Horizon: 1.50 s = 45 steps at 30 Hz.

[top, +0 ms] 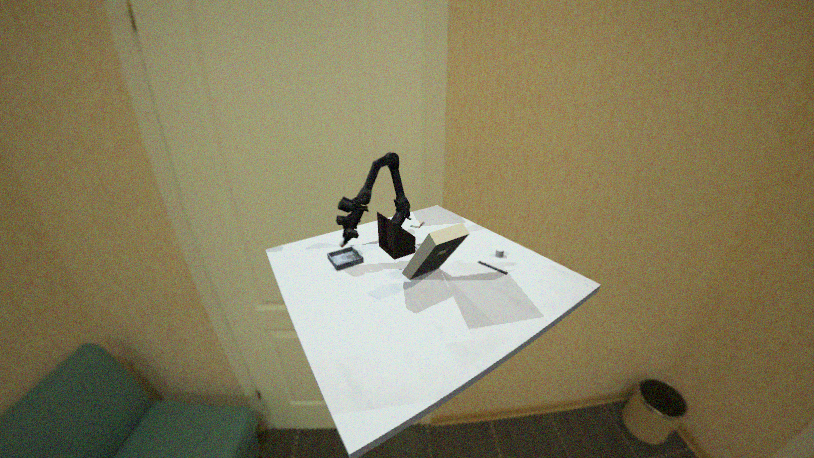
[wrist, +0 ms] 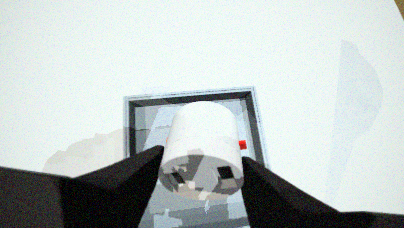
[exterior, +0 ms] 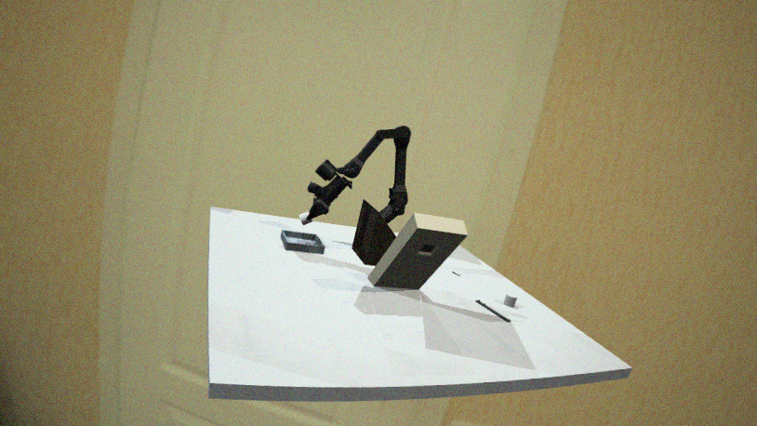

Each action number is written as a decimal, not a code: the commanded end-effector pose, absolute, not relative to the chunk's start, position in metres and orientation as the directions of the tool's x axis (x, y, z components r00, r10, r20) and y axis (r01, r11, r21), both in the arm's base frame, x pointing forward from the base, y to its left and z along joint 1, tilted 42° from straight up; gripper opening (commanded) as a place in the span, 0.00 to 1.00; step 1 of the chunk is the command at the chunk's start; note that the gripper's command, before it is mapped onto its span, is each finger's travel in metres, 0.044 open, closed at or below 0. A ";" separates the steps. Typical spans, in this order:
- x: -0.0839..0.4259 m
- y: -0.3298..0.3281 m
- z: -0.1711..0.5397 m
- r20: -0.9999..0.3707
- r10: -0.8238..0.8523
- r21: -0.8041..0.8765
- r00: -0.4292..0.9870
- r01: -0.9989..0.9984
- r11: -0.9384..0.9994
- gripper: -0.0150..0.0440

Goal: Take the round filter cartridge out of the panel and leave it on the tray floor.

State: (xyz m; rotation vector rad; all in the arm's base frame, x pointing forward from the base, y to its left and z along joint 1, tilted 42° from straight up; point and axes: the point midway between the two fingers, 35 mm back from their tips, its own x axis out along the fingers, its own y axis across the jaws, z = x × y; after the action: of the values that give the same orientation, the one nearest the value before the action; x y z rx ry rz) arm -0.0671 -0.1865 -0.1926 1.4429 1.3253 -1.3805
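My gripper point(top: 343, 241) point(exterior: 307, 217) point(wrist: 202, 158) is shut on the white filter cartridge point(wrist: 205, 131) point(exterior: 303, 218), a cylinder whose near face shows two dark slots in the wrist view. The fingertips press on its left and right sides. The cartridge is in the air above the grey tray point(top: 332, 262) point(exterior: 302, 247) point(wrist: 254, 117), over its opening in the wrist view, and hides part of the tray floor. The service panel is the tilted block point(top: 424, 256) point(exterior: 394, 259) to the right of the tray; its front face is turned away from the top and exterior views.
A dark wedge-shaped block point(top: 392, 239) point(exterior: 367, 238) stands between the panel and the arm base. A small grey cylinder point(top: 499, 253) point(exterior: 510, 299) and a dark rod point(top: 492, 267) point(exterior: 492, 310) lie right of the panel. A small red square point(wrist: 242, 145) shows beside the cartridge.
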 end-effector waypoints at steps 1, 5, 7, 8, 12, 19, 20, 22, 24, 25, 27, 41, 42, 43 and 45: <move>-0.068 -0.178 -0.201 -0.975 0.192 -0.151 -0.111 0.967 -0.207 0.25; -0.068 -0.169 -0.213 -0.975 0.193 -0.151 -0.111 0.967 -0.207 0.25; -0.068 -0.165 -0.218 -0.975 0.193 -0.151 -0.111 0.967 -0.207 0.25; -0.068 -0.162 -0.221 -0.975 0.193 -0.151 -0.111 0.967 -0.207 0.25; -0.068 -0.152 -0.231 -0.975 0.193 -0.151 -0.111 0.967 -0.207 0.25; -0.066 -0.138 -0.244 -0.975 0.194 -0.152 -0.112 0.967 -0.207 0.25; -0.065 -0.140 -0.242 -0.974 0.201 -0.147 -0.104 0.966 -0.211 0.30; -0.065 -0.140 -0.242 -0.974 0.201 -0.147 -0.104 0.966 -0.211 0.39; -0.065 -0.140 -0.242 -0.974 0.201 -0.147 -0.104 0.966 -0.211 0.48; -0.065 -0.140 -0.242 -0.974 0.201 -0.147 -0.104 0.966 -0.211 0.52; -0.065 -0.140 -0.242 -0.974 0.201 -0.147 -0.104 0.966 -0.211 0.61; -0.067 -0.160 -0.222 -0.974 0.202 -0.146 -0.104 0.967 -0.211 1.00; -0.067 -0.168 -0.213 -0.974 0.202 -0.146 -0.103 0.967 -0.211 1.00; -0.067 -0.175 -0.203 -0.974 0.203 -0.146 -0.103 0.967 -0.210 1.00; -0.067 -0.184 -0.190 -0.974 0.203 -0.146 -0.103 0.967 -0.210 1.00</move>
State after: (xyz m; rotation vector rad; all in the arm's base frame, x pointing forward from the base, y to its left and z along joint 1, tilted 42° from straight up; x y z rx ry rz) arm -0.0660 -0.1634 -0.2084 1.4741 1.3540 -1.3620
